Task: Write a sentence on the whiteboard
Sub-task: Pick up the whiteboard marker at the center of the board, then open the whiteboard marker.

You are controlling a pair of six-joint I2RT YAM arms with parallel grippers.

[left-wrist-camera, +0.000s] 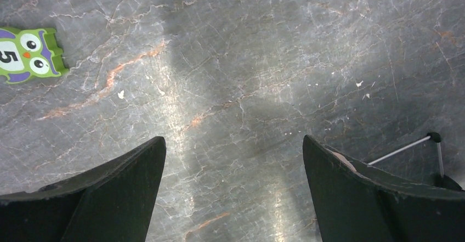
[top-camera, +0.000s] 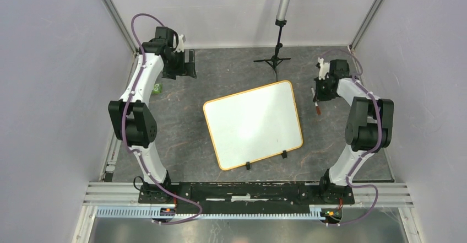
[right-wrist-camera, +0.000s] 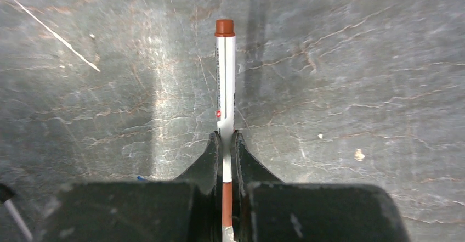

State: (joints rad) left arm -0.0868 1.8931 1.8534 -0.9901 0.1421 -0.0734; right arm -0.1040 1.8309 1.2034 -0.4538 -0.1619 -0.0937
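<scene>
The whiteboard (top-camera: 253,123) lies flat mid-table, white with an orange-tan frame and two black clips on its near edge. No lettering shows on it. My right gripper (top-camera: 321,91) is to the right of the board, shut on a white marker (right-wrist-camera: 225,88) with a red-brown end; the marker also shows in the top view (top-camera: 316,105) pointing down at the table. In the right wrist view my gripper (right-wrist-camera: 224,138) clamps the marker's barrel. My left gripper (top-camera: 184,66) is at the far left, open and empty; in its wrist view (left-wrist-camera: 233,146) only bare table lies between the fingers.
A small green owl block (left-wrist-camera: 27,54) marked 5 lies left of the left gripper, also seen from above (top-camera: 158,88). A black tripod stand (top-camera: 273,55) with a grey pole stands at the back centre. Grey walls close in both sides.
</scene>
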